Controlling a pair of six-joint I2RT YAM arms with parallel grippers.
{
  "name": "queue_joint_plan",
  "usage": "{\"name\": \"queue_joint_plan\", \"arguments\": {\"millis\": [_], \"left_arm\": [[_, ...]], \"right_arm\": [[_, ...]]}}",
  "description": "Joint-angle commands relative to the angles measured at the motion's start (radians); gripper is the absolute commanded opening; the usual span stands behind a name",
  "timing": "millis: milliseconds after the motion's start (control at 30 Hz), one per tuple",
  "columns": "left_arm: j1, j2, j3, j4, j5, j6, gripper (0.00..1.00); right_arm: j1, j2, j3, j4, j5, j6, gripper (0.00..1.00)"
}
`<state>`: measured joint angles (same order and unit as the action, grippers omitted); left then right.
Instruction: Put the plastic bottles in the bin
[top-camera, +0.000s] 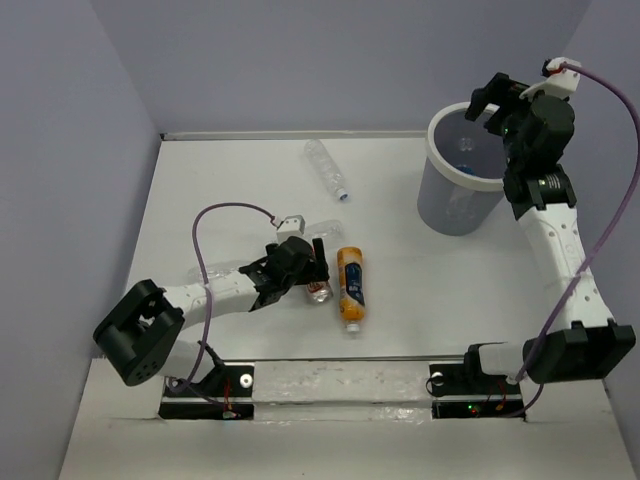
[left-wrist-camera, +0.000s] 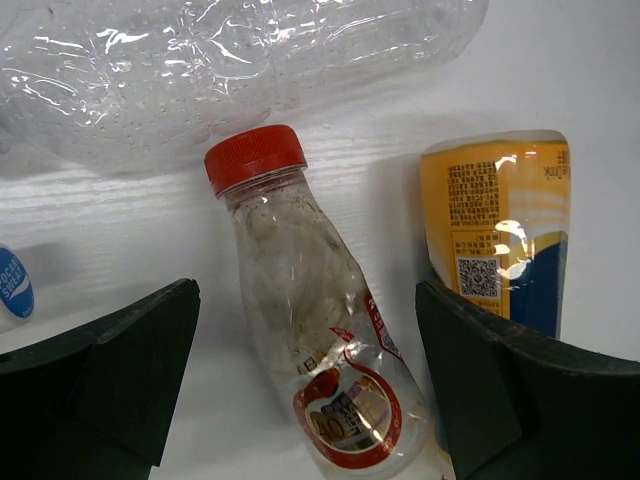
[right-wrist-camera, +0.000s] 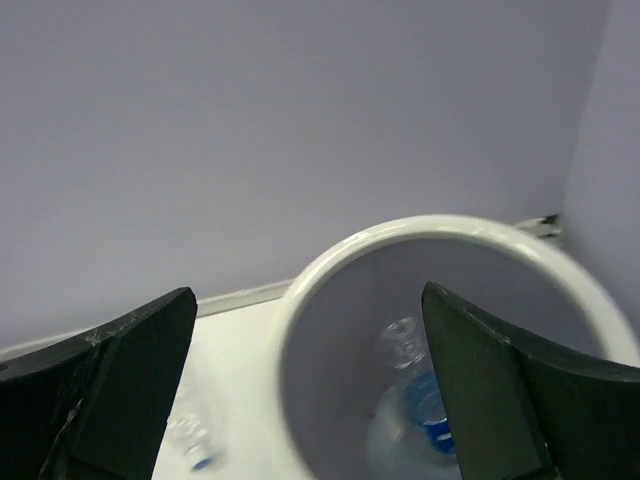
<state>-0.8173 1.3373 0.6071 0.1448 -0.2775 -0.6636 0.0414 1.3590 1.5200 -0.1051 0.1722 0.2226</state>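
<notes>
Handling: red-capped bottle (left-wrist-camera: 300, 300) looks light, thin-walled, crushable, slick; take it mid-body, gently. Open left hand (left-wrist-camera: 305, 378) straddles it on desk (left-wrist-camera: 600, 80); open right hand (right-wrist-camera: 305, 385) hangs empty above bin (right-wrist-camera: 335, 258).

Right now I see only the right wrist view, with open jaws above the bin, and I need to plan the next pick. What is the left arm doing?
Observer: The left gripper is open, with one finger on each side of a red-capped bottle that is lying down.
Operator: Is anything crowding that bottle?
Observer: Yes. An orange bottle lies beside it on its right, with its white cap pointing toward the arm bases.
Operator: And past the red cap?
Observer: A large clear bottle lies crosswise just beyond the cap.
</notes>
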Motion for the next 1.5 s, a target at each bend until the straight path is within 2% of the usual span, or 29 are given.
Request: {"name": "queue_joint_plan", "arguments": {"millis": [0, 100, 133, 167, 233, 367, 467, 567, 767, 900, 933, 967, 1033, 1067, 1167, 1267, 1367, 1400, 1467], "left_arm": [[-0.005, 0.060, 0.048, 0.075, -0.077, 0.018, 0.98], [-0.005, 0.086, 0.052, 0.090, -0.086, 0.019, 0.91], [-0.005, 0.092, 0.049, 0.101, -0.085, 0.019, 0.85], [-0.005, 0.097, 0.049, 0.105, -0.083, 0.019, 0.82], [-0.005, 0.109, 0.045, 0.116, -0.074, 0.018, 0.76], [-0.005, 0.114, 0.023, 0.142, -0.052, 0.007, 0.49], [-0.005, 0.074, 0.005, 0.147, -0.031, 0.004, 0.36], [-0.008, 0.013, -0.030, 0.145, -0.012, -0.008, 0.29], [-0.011, -0.210, -0.072, 0.105, 0.027, -0.007, 0.28], [-0.013, -0.337, -0.053, 0.053, 0.034, -0.002, 0.25], [-0.013, -0.354, -0.047, 0.024, 0.031, -0.001, 0.25], [-0.013, -0.369, -0.040, 0.010, 0.029, 0.005, 0.25], [-0.013, -0.415, -0.015, -0.028, 0.018, 0.010, 0.25], [-0.013, -0.429, 0.006, -0.039, 0.011, 0.019, 0.25], [-0.013, -0.475, 0.069, -0.062, -0.009, 0.051, 0.24], [-0.013, -0.465, 0.172, -0.057, -0.022, 0.087, 0.24], [-0.013, -0.377, 0.303, -0.036, -0.020, 0.136, 0.24], [-0.013, -0.353, 0.337, -0.025, -0.017, 0.143, 0.23], [-0.013, -0.276, 0.444, 0.027, 0.009, 0.165, 0.23]], "right_arm": [[0.125, -0.161, -0.127, 0.007, -0.165, 0.101, 1.00], [0.295, -0.190, -0.266, -0.018, -0.165, 0.093, 1.00], [0.364, -0.195, -0.337, -0.022, -0.157, 0.103, 1.00], [0.395, -0.196, -0.337, -0.028, -0.149, 0.109, 0.99], [0.446, -0.189, -0.447, -0.030, -0.145, 0.138, 0.99], [0.552, -0.135, -0.579, -0.013, -0.142, 0.187, 1.00], [0.621, -0.057, -0.627, -0.002, -0.134, 0.216, 1.00], [0.649, -0.009, -0.652, 0.022, -0.155, 0.251, 1.00], [0.658, 0.090, -0.698, 0.097, -0.220, 0.302, 1.00], [0.658, 0.187, -0.692, 0.130, -0.180, 0.310, 0.98], [0.658, 0.210, -0.690, 0.130, -0.178, 0.317, 0.94], [0.658, 0.216, -0.692, 0.131, -0.145, 0.319, 0.84], [0.658, 0.216, -0.696, 0.130, -0.116, 0.319, 0.77], [0.658, 0.203, -0.698, 0.130, -0.100, 0.319, 0.63], [0.658, 0.120, -0.716, 0.108, -0.085, 0.320, 0.49], [0.658, 0.016, -0.761, 0.076, -0.071, 0.317, 0.46], [0.658, -0.185, -0.819, 0.032, -0.072, 0.325, 0.45], [0.658, -0.186, -0.837, 0.022, -0.073, 0.331, 0.45], [0.658, -0.305, -0.888, -0.002, -0.076, 0.351, 0.45]]}}
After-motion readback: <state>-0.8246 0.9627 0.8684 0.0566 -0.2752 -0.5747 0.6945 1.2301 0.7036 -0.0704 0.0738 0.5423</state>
